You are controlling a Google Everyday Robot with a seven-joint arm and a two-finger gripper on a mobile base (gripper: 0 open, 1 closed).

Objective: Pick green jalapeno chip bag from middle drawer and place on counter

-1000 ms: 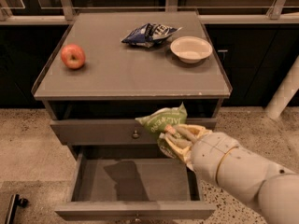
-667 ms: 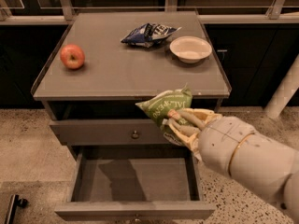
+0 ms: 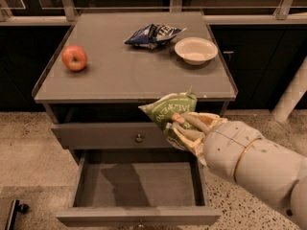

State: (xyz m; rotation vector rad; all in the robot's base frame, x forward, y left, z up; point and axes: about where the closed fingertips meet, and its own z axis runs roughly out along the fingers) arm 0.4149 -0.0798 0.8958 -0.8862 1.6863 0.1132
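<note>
My gripper (image 3: 184, 128) is shut on the green jalapeno chip bag (image 3: 169, 110) and holds it in the air in front of the counter's front edge, to the right of centre. The bag's top just overlaps that edge in view. The middle drawer (image 3: 96, 185) stands pulled open below, its grey floor bare. The counter (image 3: 124, 66) is the flat grey cabinet top behind the bag. My pale arm enters from the lower right.
On the counter lie a red apple (image 3: 74, 58) at the left, a dark blue chip bag (image 3: 152, 34) at the back and a white bowl (image 3: 195, 50) at the right. A closed knobbed drawer front (image 3: 110, 135) sits above the open drawer. A white post (image 3: 293, 92) stands at the right.
My gripper has lifted the green bag upward, from beside the closed drawer front to the height of the counter's front edge. The drawer stays open and empty.
</note>
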